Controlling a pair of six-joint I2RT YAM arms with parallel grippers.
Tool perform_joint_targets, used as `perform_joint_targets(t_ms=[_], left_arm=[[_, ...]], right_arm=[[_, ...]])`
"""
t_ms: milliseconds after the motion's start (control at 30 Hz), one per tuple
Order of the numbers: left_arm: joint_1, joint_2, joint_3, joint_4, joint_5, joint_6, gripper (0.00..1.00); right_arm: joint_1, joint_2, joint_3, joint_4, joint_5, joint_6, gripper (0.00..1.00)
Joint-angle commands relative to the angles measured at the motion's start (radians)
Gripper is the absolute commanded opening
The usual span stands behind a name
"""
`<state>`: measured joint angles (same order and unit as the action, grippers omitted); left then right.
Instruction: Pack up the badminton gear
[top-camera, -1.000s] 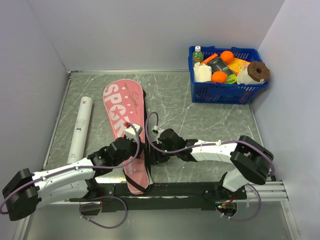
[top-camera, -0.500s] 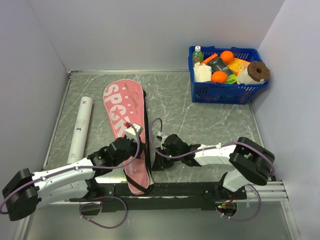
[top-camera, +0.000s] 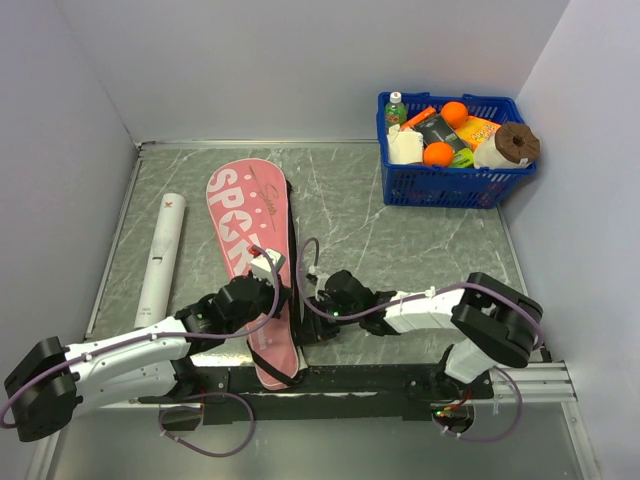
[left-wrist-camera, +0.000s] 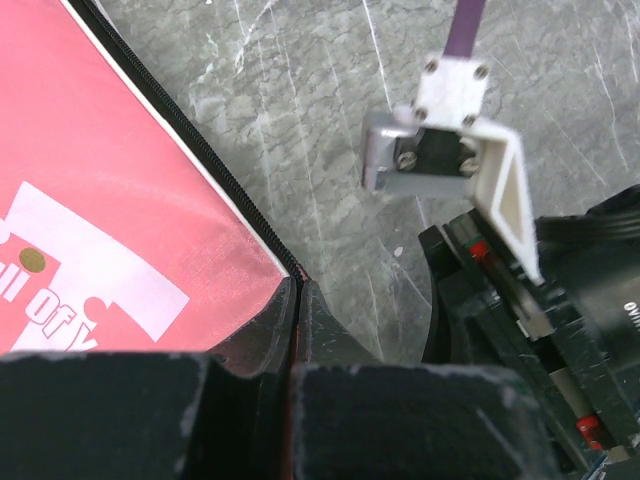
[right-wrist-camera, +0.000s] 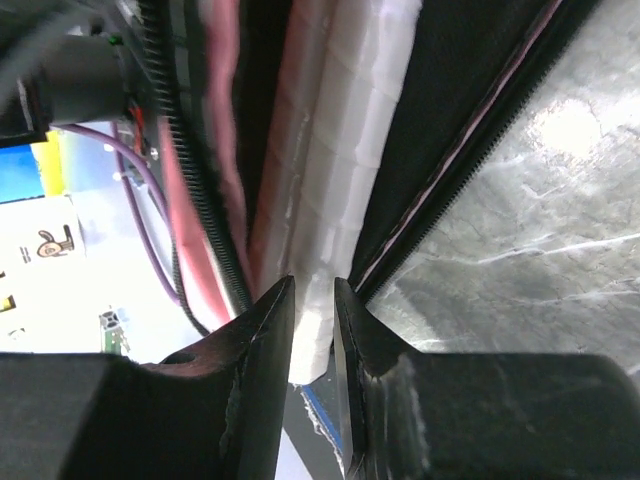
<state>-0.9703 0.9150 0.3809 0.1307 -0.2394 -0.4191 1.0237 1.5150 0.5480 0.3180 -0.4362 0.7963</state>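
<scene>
The top external camera looked steeply down from above and behind the arm bases. It took in the whole table, from the pink bag to the blue basket in the far right corner. The left wrist camera sat close over the left gripper, facing down at the bag's zippered edge, with the right arm alongside. The right wrist camera looked along the right gripper, very near the pale racket handle inside the bag's opening. All three views shared the bag's near right edge.
</scene>
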Motion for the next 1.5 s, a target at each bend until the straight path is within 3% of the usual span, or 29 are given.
perform_joint_targets(t_ms=[0, 367, 900, 1033, 1167, 1300, 1467], left_arm=[[-0.008, -0.03, 0.007, 0.081, 0.026, 0.011, 0.01], [-0.008, -0.034, 0.006, 0.084, 0.026, 0.013, 0.01], [-0.008, -0.036, 0.007, 0.086, 0.037, 0.008, 0.01], [-0.008, -0.045, 0.009, 0.069, 0.026, 0.014, 0.01], [-0.008, -0.054, 0.012, 0.052, 0.014, 0.019, 0.01], [-0.008, -0.054, 0.009, 0.04, -0.008, 0.017, 0.01], [-0.01, -0.035, 0.007, 0.041, -0.015, 0.019, 0.01]], right_arm=[[0.015, 0.025, 0.02, 0.053, -0.003, 0.017, 0.29], [0.033, 0.068, 0.03, 0.082, -0.012, 0.03, 0.29], [0.081, 0.237, 0.121, 0.394, -0.151, 0.164, 0.3], [0.053, 0.185, 0.109, 0.282, -0.086, 0.104, 0.36], [-0.013, 0.091, 0.11, 0.043, 0.011, 0.023, 0.43], [-0.079, -0.013, 0.153, -0.231, 0.247, -0.083, 0.46], [-0.271, -0.093, 0.153, -0.313, 0.336, -0.1, 0.53]])
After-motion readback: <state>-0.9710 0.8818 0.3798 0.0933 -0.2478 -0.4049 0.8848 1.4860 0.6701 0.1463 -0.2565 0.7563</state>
